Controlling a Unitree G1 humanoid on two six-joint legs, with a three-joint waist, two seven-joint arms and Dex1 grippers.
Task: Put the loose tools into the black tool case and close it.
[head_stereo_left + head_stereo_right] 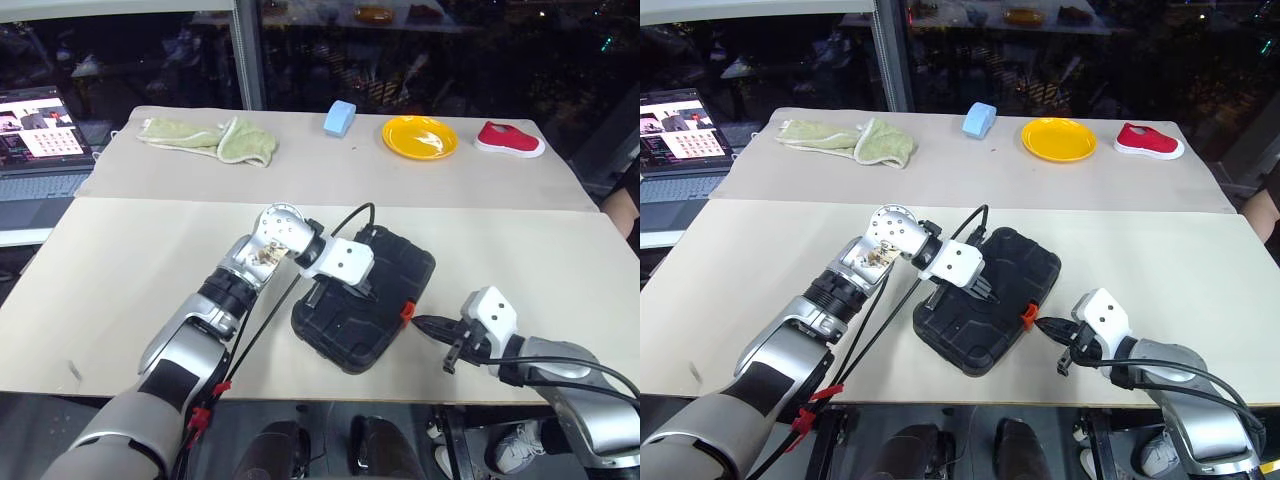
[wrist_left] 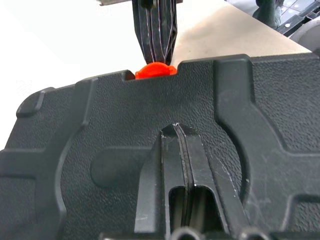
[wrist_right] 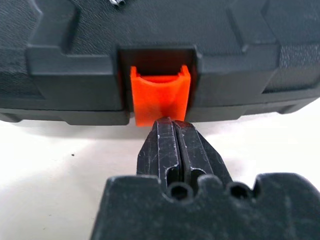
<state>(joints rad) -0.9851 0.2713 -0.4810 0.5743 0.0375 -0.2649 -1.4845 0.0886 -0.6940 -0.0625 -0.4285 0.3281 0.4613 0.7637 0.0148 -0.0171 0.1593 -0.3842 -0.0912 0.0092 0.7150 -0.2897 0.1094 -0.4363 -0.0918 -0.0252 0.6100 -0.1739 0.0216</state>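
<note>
The black tool case lies closed on the near table, its lid down and its small orange latch facing my right arm. My left gripper is shut, its tips resting on the lid. My right gripper is shut too, its tips touching the lower edge of the orange latch, which sits closed in the case wall. In the left wrist view, the right gripper's fingers show just behind the latch. The loose tools are out of view.
On the far table lie a green towel, a blue block, a yellow plate and a red shoe. An open laptop stands at the far left. The near table edge runs just below the case.
</note>
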